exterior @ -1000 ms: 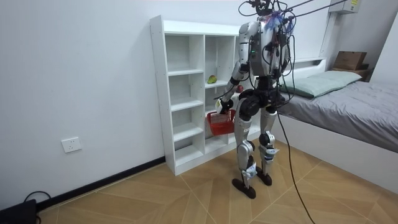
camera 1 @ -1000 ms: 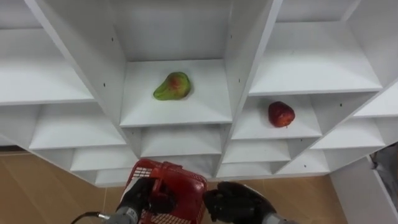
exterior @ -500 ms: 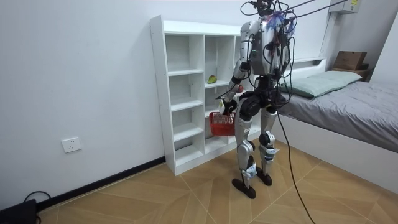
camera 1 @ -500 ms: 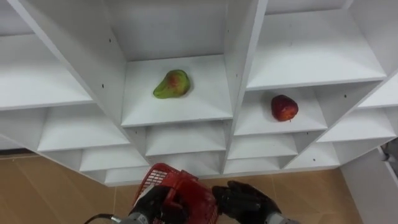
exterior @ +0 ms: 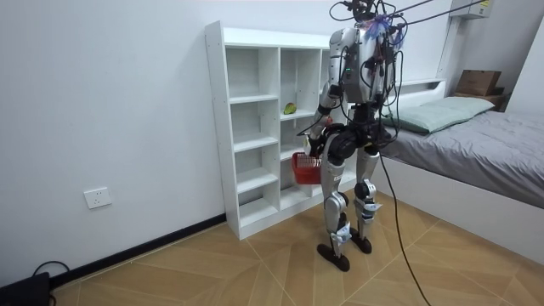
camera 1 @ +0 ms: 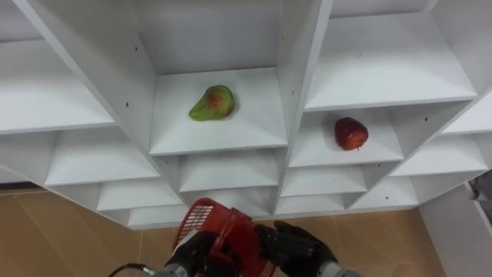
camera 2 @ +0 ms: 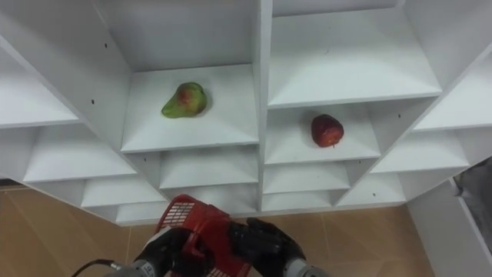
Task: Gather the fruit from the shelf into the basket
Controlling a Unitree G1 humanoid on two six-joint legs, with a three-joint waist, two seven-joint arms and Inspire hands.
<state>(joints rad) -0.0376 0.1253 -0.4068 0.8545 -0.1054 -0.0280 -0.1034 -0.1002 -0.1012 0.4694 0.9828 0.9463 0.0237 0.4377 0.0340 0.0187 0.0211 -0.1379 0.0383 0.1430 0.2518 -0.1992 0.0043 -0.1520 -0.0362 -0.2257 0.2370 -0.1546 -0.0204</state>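
Observation:
A green pear with a red blush (camera 1: 212, 103) lies on a middle shelf of the white closet (camera 1: 295, 69). A red apple (camera 1: 350, 133) sits one compartment to the right and one shelf lower. Low in front of the shelves I hold a red plastic basket (camera 1: 223, 228), with my left hand (camera 1: 192, 252) curled on its rim or handle. My right hand (camera 1: 296, 245) is against the basket's right side with closed fingers. In the room view I stand upright facing the closet (exterior: 255, 127), the basket (exterior: 304, 167) at hip height.
The closet has several bare white compartments around the two fruits. Wooden floor (camera 1: 46, 238) lies below it. A bed (exterior: 476, 144) stands close beside me at the room view's right. The bed's white side panel (camera 1: 461, 238) is at my lower right.
The basket has shifted a little to the right and closer to my body, both hands moving with it. My view has tilted slightly, and the fruits have not moved.

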